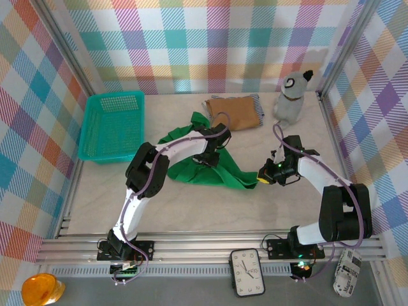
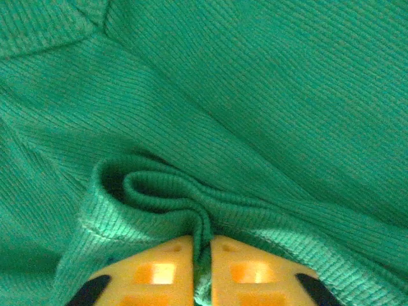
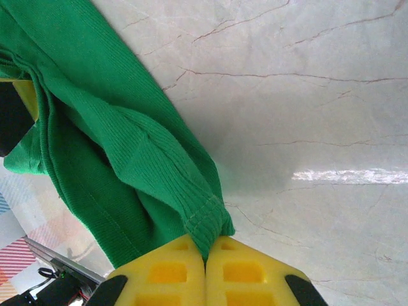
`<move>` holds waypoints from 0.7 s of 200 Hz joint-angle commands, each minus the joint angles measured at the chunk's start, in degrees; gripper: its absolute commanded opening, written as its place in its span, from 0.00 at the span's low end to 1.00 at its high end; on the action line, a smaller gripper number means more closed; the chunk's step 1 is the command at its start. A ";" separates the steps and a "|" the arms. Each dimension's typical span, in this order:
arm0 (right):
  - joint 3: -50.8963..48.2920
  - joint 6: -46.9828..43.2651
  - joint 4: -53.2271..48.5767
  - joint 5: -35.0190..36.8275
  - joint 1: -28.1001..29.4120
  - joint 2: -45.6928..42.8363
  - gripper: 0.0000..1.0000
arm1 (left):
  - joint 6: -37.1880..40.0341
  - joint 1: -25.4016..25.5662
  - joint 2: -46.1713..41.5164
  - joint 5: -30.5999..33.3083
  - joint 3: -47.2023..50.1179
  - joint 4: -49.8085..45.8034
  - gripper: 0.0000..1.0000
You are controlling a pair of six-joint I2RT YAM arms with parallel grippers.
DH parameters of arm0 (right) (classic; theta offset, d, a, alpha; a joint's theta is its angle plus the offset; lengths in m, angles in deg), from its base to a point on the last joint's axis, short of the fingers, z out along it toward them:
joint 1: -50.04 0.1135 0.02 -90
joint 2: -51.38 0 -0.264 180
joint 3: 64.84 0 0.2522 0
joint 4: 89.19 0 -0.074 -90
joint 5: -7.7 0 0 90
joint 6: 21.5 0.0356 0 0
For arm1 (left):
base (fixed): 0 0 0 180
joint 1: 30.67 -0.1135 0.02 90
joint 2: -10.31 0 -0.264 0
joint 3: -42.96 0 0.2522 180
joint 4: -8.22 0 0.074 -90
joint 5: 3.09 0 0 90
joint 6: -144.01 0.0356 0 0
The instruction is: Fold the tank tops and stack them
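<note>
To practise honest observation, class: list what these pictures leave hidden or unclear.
1. Top external view: the striped tank top lies under the tan tank top; just an edge shows, so its fold is hidden.
2. Left wrist view: the left gripper pinches the green tank top; frame edges cut off the garment, so which part is unclear.
3. Right wrist view: the right gripper is shut on its hem; the layers pinched cannot be counted.

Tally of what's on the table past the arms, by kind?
Tank tops: 3 (green top, tan top, striped top)
Basket: 1
Plush toy: 1
Total: 5
</note>
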 commanded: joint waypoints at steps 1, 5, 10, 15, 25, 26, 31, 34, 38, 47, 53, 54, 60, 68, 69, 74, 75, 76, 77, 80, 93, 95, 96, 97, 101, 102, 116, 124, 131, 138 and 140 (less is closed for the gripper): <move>0.69 -0.71 0.54 -1.44 -0.36 0.24 0.00 | 0.68 -0.57 -2.58 0.26 -1.59 -3.15 0.02; 0.78 -0.67 0.62 -1.44 -0.36 0.31 0.00 | 0.72 -0.60 -3.08 0.05 -1.79 -3.47 0.00; 0.92 -0.76 0.61 -1.41 -0.37 0.33 0.00 | 0.77 -0.57 -3.70 -0.28 -2.13 -3.82 0.00; 1.04 -0.72 0.71 -1.36 -0.36 0.32 0.00 | 0.88 -0.59 -4.39 -0.53 -2.36 -4.26 0.00; 1.64 -0.81 0.75 -1.04 -0.33 0.07 0.00 | 1.07 -0.60 -5.80 -0.86 -3.05 -5.49 0.00; 1.70 -0.81 0.79 -0.98 -0.35 0.02 0.00 | 1.10 -0.56 -5.92 -0.95 -3.16 -5.67 0.00; 2.10 -1.05 0.61 -0.80 -0.36 -0.18 0.00 | 1.12 -0.59 -6.75 -1.15 -3.69 -6.75 0.00; 2.50 -1.19 0.43 -0.55 -0.49 -0.27 0.00 | 1.07 -0.53 -7.30 -1.21 -3.97 -7.40 0.00; 2.97 -1.45 0.24 -0.22 -0.53 -0.56 0.00 | 1.03 -0.49 -8.28 -1.26 -4.31 -8.25 0.00; 4.22 -1.93 -0.26 0.68 -0.60 -1.34 0.00 | 0.90 -0.51 -10.76 -1.57 -4.73 -10.12 0.00; 5.29 -2.38 -0.85 1.22 -0.80 -1.91 0.00 | 0.80 -0.47 -12.84 -1.67 -5.00 -11.52 0.00; 5.51 -2.47 -0.98 1.29 -0.84 -2.02 0.00 | 0.78 -0.45 -13.22 -1.66 -5.01 -11.63 0.00; 6.83 -2.85 -1.58 1.79 -1.10 -2.65 0.00 | 0.68 -0.43 -15.42 -1.65 -5.33 -13.23 0.00; 8.86 -3.53 -2.11 2.33 -1.50 -3.68 0.00 | 0.75 -0.39 -18.67 -1.39 -5.91 -15.40 0.00; 9.14 -3.66 -2.18 2.42 -1.59 -3.78 0.00 | 0.76 -0.41 -19.08 -1.35 -6.04 -15.72 0.00; 10.67 -4.12 -2.62 3.02 -1.74 -4.49 0.00 | 1.00 -0.48 -21.03 -0.93 -6.67 -17.25 0.00; 10.84 -4.26 -2.66 3.16 -1.80 -4.63 0.00 | 1.02 -0.50 -21.23 -0.81 -6.77 -17.56 0.00; 11.09 -4.33 -2.71 3.36 -1.82 -4.79 0.00 | 1.07 -0.46 -21.72 -0.74 -6.82 -17.90 0.00; 11.53 -4.46 -2.79 3.46 -1.88 -4.95 0.00 | 1.18 -0.49 -22.19 -0.62 -7.02 -18.20 0.00; 12.66 -4.75 -3.18 3.94 -2.05 -5.30 0.00 | 1.34 -0.43 -23.39 -0.26 -7.44 -19.21 0.00; 17.15 -5.98 -3.38 4.86 -3.10 -7.15 0.00 | 1.89 -0.49 -27.87 2.91 -10.91 -24.31 0.00; 17.85 -6.10 -3.28 4.87 -3.33 -7.43 0.00 | 1.95 -0.49 -28.44 3.27 -11.55 -25.11 0.00; 18.03 -6.17 -3.25 4.88 -3.38 -7.59 0.00 | 2.02 -0.46 -28.75 3.45 -11.89 -25.50 0.00; 18.47 -6.21 -3.19 4.88 -3.54 -7.68 0.00 | 2.10 -0.48 -29.04 3.67 -12.24 -25.91 0.00; 19.96 -6.41 -2.95 4.80 -3.88 -8.22 0.00 | 2.36 -0.46 -30.20 4.48 -13.70 -27.39 0.00; 20.31 -6.42 -2.91 4.79 -3.92 -8.30 0.00 | 2.40 -0.44 -30.47 4.62 -14.11 -27.82 0.00; 25.87 -7.36 -2.39 5.01 -5.05 -9.45 0.00 | 2.93 -0.47 -33.89 7.71 -20.79 -32.24 0.00; 29.35 -7.92 -2.32 5.14 -5.43 -9.76 0.00 | 3.29 -0.49 -35.47 9.29 -24.73 -34.49 0.00; 32.57 -8.54 -2.71 5.76 -5.75 -9.86 0.00 | 3.55 -0.51 -36.54 10.77 -28.43 -36.21 0.00; 35.48 -8.92 -2.83 6.51 -6.11 -9.92 0.00 | 3.86 -0.47 -37.60 12.27 -31.67 -37.41 0.00; 36.52 -8.96 -2.72 6.54 -6.26 -9.88 0.00 | 3.96 -0.44 -37.82 12.64 -32.50 -37.70 0.00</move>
